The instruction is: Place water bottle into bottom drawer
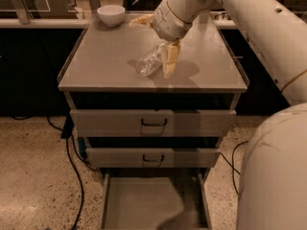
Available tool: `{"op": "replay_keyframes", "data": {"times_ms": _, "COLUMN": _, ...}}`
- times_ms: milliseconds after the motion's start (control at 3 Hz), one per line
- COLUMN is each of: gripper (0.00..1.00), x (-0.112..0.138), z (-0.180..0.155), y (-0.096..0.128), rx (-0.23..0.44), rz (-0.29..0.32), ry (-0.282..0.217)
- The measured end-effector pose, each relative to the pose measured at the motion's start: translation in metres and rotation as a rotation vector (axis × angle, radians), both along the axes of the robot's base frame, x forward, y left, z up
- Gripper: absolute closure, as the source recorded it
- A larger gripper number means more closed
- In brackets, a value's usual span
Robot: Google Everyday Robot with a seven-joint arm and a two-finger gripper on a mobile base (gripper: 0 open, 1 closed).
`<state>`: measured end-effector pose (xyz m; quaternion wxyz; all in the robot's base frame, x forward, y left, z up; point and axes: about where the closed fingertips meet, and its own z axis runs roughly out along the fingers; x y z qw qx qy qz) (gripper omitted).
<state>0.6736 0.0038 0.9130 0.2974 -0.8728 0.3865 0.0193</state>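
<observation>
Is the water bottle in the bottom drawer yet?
Not yet. Done: the bottom drawer is pulled open. Happening now: the hand is down at the water bottle, which lies on the cabinet top. Left: lifting it and putting it in the drawer.

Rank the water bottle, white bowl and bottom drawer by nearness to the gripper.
The gripper is low over the cabinet top.
1. water bottle, at the gripper.
2. white bowl, top's back-left corner.
3. bottom drawer, open, lowest down.
</observation>
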Motion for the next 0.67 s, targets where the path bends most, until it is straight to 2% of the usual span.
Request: {"op": "replay_keyframes", "data": {"times_ms": 667, "gripper": 0.00, "x": 0.037, "z": -0.023, "y": -0.011, "rx": -0.111, "rz": 0.028, "ry": -0.022}}
